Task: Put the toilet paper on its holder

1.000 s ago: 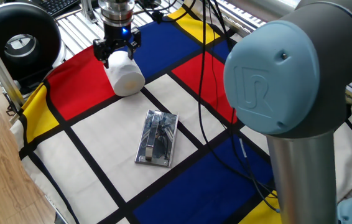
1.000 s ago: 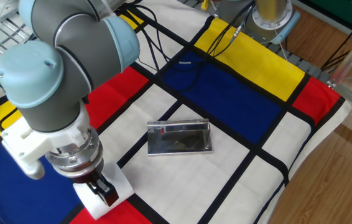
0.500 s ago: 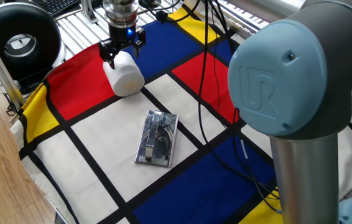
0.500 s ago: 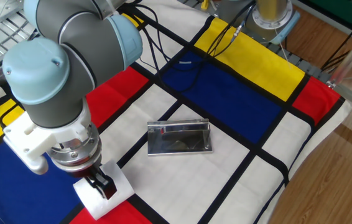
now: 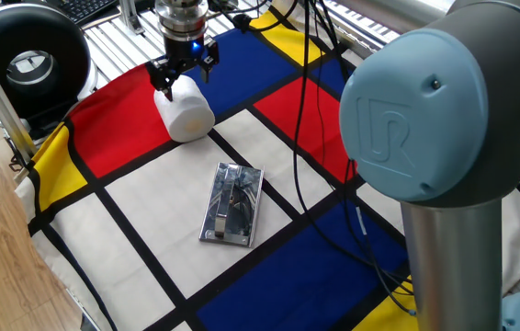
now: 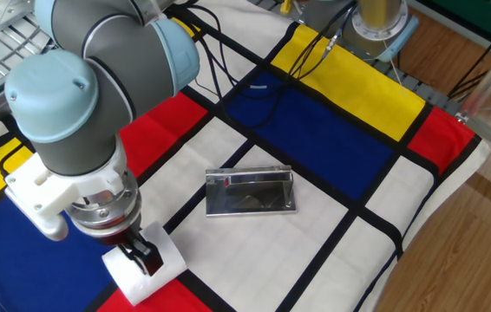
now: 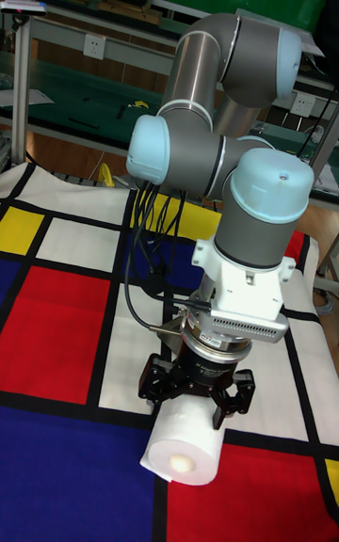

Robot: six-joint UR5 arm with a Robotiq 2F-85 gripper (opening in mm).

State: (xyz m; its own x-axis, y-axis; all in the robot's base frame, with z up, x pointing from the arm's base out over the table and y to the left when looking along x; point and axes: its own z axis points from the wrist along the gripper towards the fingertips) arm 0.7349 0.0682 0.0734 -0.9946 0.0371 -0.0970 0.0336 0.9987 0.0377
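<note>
The toilet paper (image 5: 187, 114) is a white roll lying on its side where the red and white patches of the checkered cloth meet. My gripper (image 5: 185, 77) hangs just over the roll's far end, open, with a finger on either side. In the tall fixed view the gripper (image 7: 196, 397) spreads above the toilet paper (image 7: 184, 449), whose end face points at the camera. The holder (image 5: 232, 204), a shiny chrome plate with its bar arm, lies flat on a white patch about two roll lengths from the paper. The other fixed view shows the holder (image 6: 251, 191) well apart from the toilet paper (image 6: 166, 265).
Black cables (image 5: 308, 110) run over the blue and red patches behind the holder. A black round device (image 5: 28, 61) stands at the back left off the cloth. The arm's big grey elbow (image 5: 435, 138) blocks the right foreground. The table edge (image 5: 53, 267) runs along the left.
The gripper has risen a little and shifted toward the roll's far end. The roll and the holder have stayed where they were.
</note>
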